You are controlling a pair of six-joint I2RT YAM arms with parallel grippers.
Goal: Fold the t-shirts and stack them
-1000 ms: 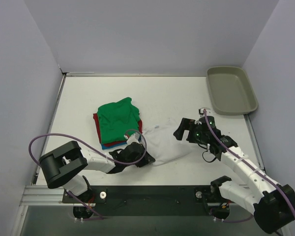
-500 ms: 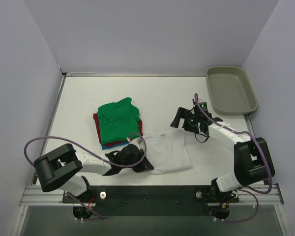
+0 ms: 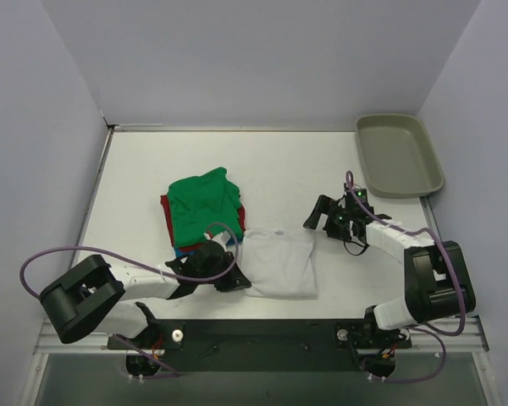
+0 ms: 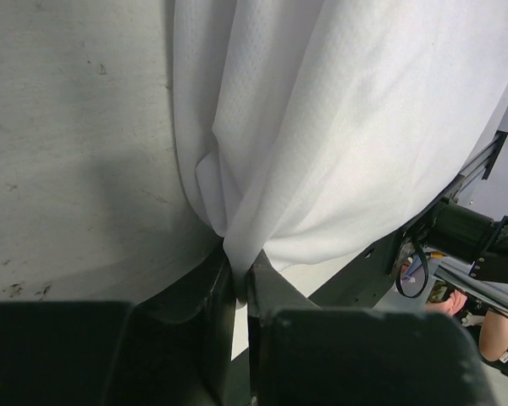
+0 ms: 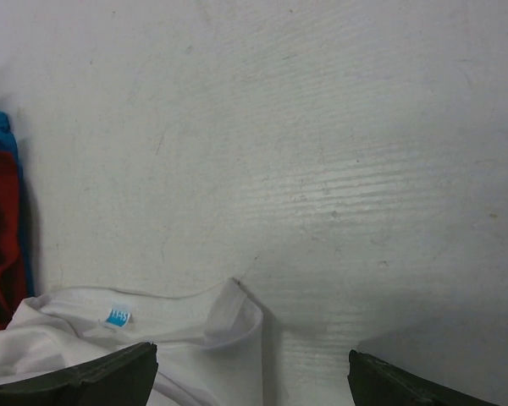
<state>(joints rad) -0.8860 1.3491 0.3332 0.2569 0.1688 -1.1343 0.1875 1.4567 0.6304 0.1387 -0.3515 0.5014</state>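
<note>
Already stacked: green shirt [image 3: 201, 203] sat atop red shirt [image 3: 164, 211] and blue shirt [image 3: 179, 251].
White shirt [image 3: 281, 264]: looked folded, lay just right of that pile, not yet stacked.
Left gripper [image 3: 235, 272]: pinched shut on the white shirt's edge.
Right gripper [image 3: 317, 213]: jaws wide, empty, beyond the shirt's far corner.
Room: plain pale walls [image 3: 262, 59].
Table [image 3: 271, 161]: white, scuffed.
Tray [image 3: 398, 155]: sat at the far right corner.

The white t-shirt [image 3: 281, 266] has changed from a loose, irregular spread reaching toward centre right into a compact, narrower rectangle at lower centre. The left gripper [image 3: 240, 280], clamped on the shirt's left edge, has shifted slightly down and left, and its elbow has swung toward the lower left corner. The right gripper [image 3: 315, 213] has come down beside the shirt, jaws spread, and its arm has folded back at right.
</note>
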